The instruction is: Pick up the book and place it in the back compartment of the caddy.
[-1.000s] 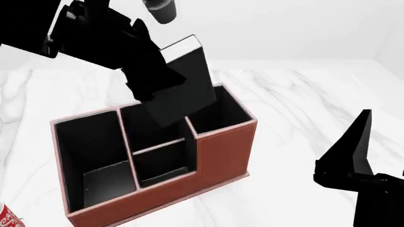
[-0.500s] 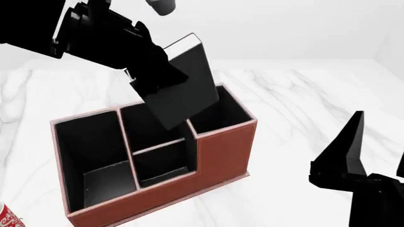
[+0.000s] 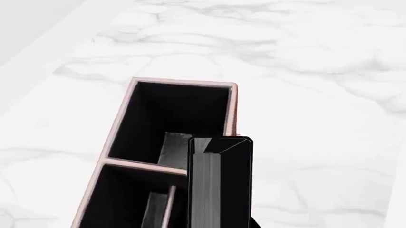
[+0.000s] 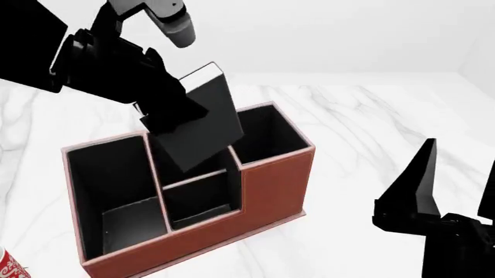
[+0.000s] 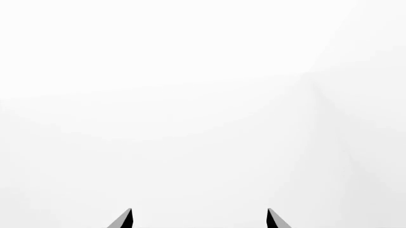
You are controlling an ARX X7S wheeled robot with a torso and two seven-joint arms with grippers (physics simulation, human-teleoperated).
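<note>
Left gripper [image 4: 166, 113] pinches the book [image 4: 203, 119], tilted in the air above the caddy [image 4: 267, 185], over its middle. Placing step; next needs lining up with the middle cell, then lowering. Right gripper [image 5: 199, 217] spread, idle.

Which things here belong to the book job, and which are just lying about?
Belong to the job:
- book, held by the left gripper above the caddy
- caddy

Just lying about:
- red soda can, at the view's edge
- right gripper, jaws open and empty
</note>
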